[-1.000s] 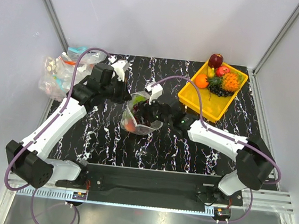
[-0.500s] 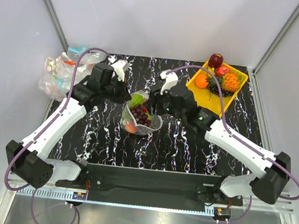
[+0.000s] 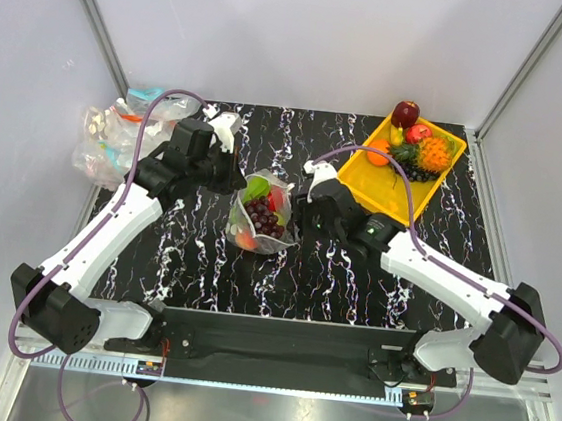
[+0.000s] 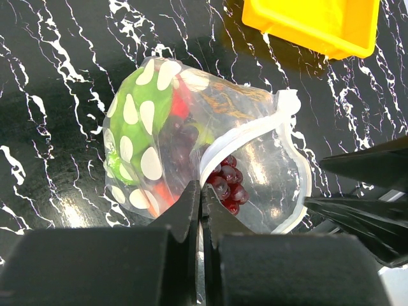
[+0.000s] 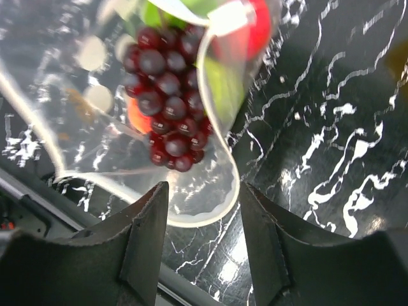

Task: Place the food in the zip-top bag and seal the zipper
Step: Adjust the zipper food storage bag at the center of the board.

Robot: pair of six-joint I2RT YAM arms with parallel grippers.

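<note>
**Right arm clear of the bag, grapes inside**

My right gripper [image 5: 203,191] has backed out of the zip-top bag [image 3: 260,216]; its jaws are spread and empty beside it. The left gripper [image 4: 199,205] stays clenched on the bag's rim, mid-table. The zipper [image 4: 255,131] gapes. Grapes [image 5: 167,95] lie inside with a green fruit [image 4: 137,140] and a red fruit [image 5: 258,29].

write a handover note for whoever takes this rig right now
Left gripper: shut on the zip-top bag's rim, mouth held open.
Right gripper: open, empty, at the mouth.
In the bag: grape bunch, a red fruit, something green.
Yellow tray holds a red apple, orange, pineapple and more.
Left to do: press the open zipper shut.
</note>
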